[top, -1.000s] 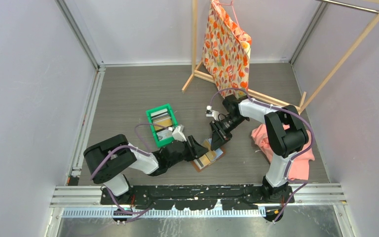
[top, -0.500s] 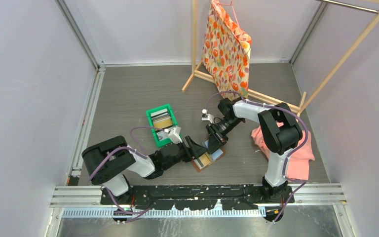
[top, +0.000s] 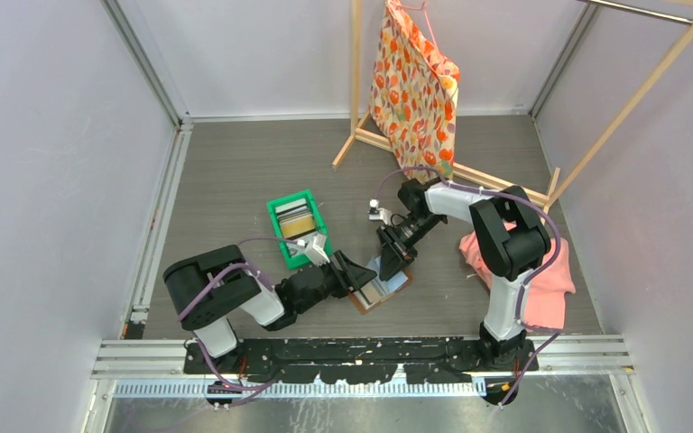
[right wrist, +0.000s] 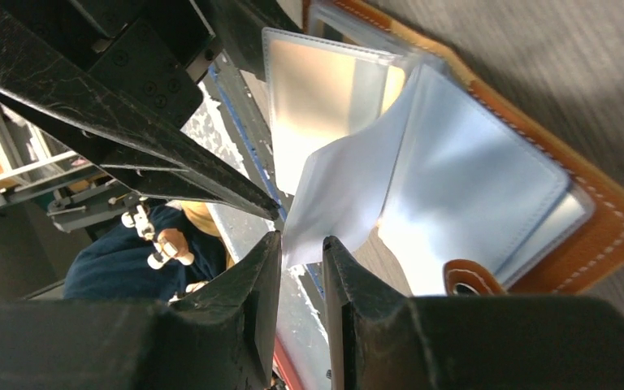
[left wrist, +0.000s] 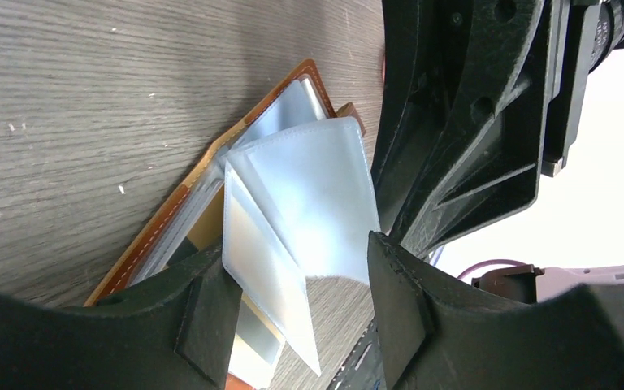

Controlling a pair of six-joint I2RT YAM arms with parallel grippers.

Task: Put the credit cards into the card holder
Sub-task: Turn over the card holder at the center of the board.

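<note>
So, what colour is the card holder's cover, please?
The card holder is orange-brown with white stitching, clearest in right wrist view.

Lab robot cell: plain walls (top: 45, 162), alu framing (top: 141, 59).

**Top external view:** looked steeply down from above and behind the arm bases, over the whole counter (top: 235, 171). **Wrist views:** close range, looking along the left tool (left wrist: 295, 253) and right tool (right wrist: 301, 244). All three shared the card holder (top: 383, 290).
</note>
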